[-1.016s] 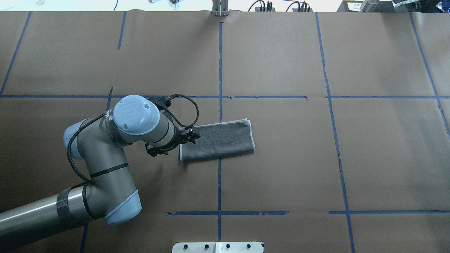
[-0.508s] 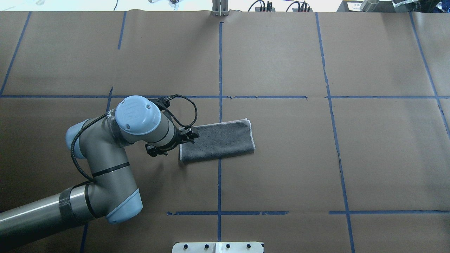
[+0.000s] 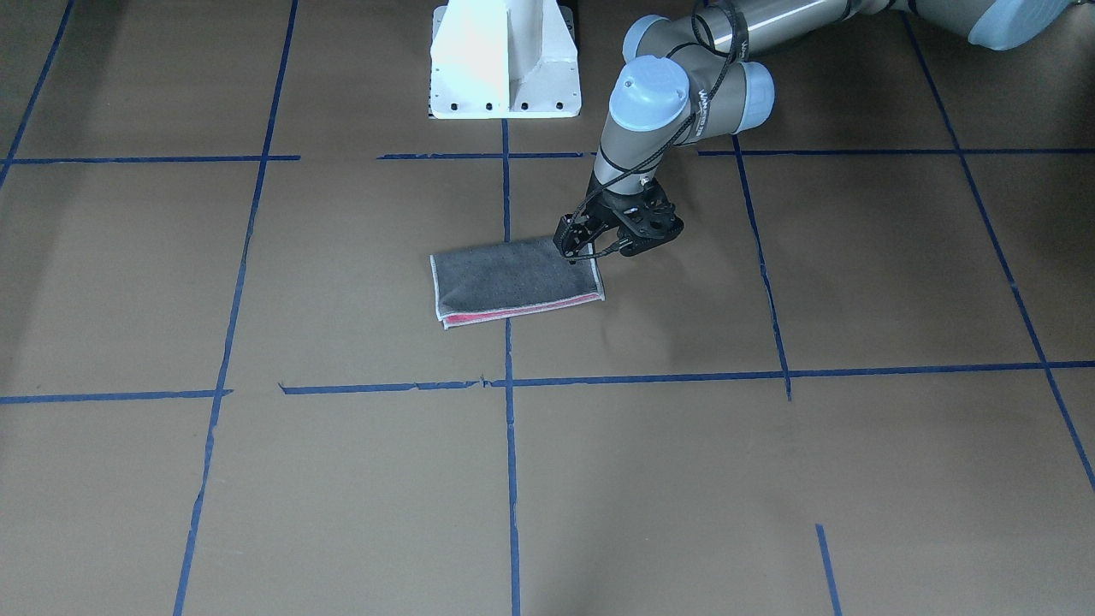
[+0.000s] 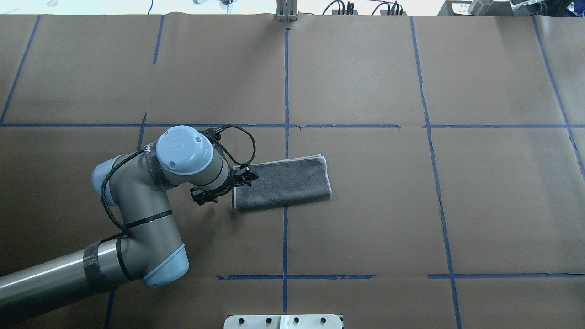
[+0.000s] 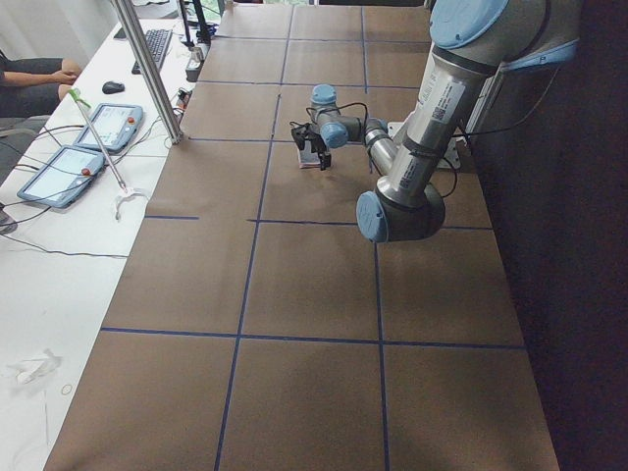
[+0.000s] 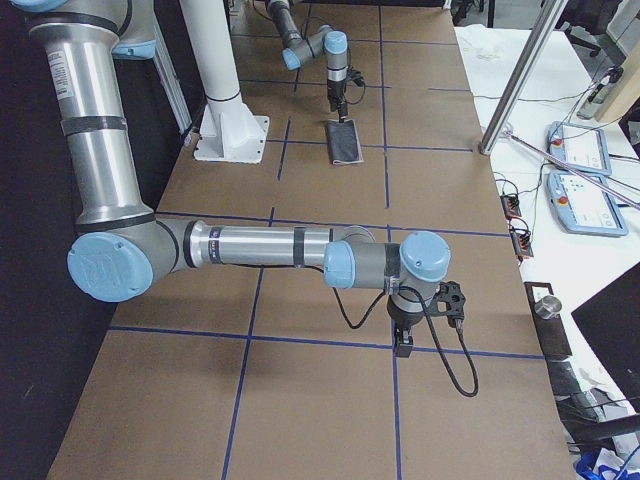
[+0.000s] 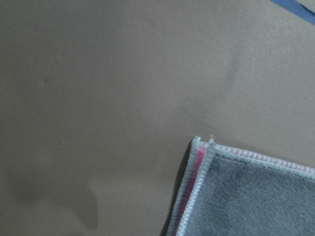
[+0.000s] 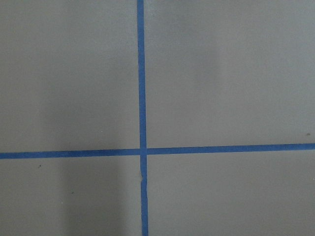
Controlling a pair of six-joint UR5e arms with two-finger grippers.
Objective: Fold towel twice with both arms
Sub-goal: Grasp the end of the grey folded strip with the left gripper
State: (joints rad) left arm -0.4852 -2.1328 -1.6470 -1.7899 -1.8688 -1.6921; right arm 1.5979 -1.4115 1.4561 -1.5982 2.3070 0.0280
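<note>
**Towel folded once as my left hand hangs at its end**

My left arm [image 4: 151,201] comes in low from the table's left side and bends toward the centre. My left hand [image 3: 620,231] hangs over the short left end of the towel [image 4: 283,183], at the corner nearer my base. Its fingers are apart, but I cannot tell whether they touch the cloth. The left wrist camera looks down on a towel corner [image 7: 199,162], where two whitish hems lie stacked with a pink line between them.

The towel is a flat oblong, dark grey face up, lying slightly askew across the centre blue tape line [image 4: 286,82] on the brown table [image 4: 411,205]. A pink-red strip shows along its far long edge.

My right arm [image 6: 260,245] stretches low over the table's right end, well apart from the towel. My right hand [image 6: 403,340] points down near a crossing of tape lines [image 8: 142,151], and I cannot tell its state.
</note>
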